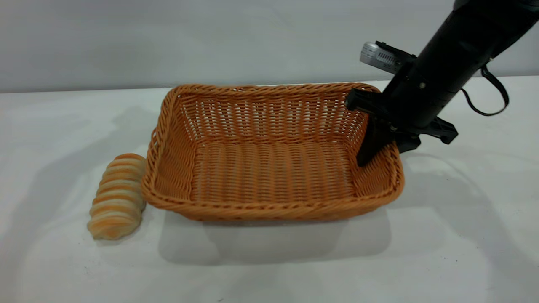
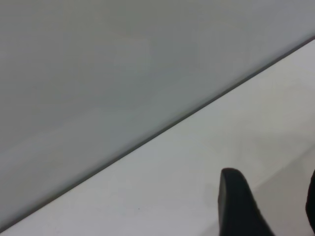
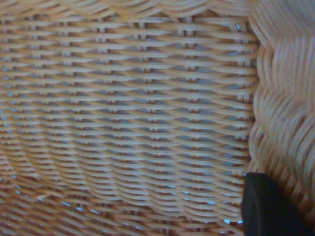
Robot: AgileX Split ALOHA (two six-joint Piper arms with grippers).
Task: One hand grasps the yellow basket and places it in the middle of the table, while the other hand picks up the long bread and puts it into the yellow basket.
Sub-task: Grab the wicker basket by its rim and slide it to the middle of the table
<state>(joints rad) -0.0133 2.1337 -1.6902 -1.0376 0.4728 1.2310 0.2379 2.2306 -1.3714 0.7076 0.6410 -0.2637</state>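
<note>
Right pincer (image 1: 385, 143) clamped on the right wall of the yellow basket (image 1: 269, 168), one finger inside, holding it just above the counter (image 1: 463, 235); the long bread (image 1: 118, 197) touches its left rim.

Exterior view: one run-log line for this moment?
right gripper: clamped on yellow basket right rim, one finger inside | long bread: on table, against basket's left side | left gripper: away, over bare table

White table (image 1: 463, 235), grey wall (image 1: 168, 38)
</note>
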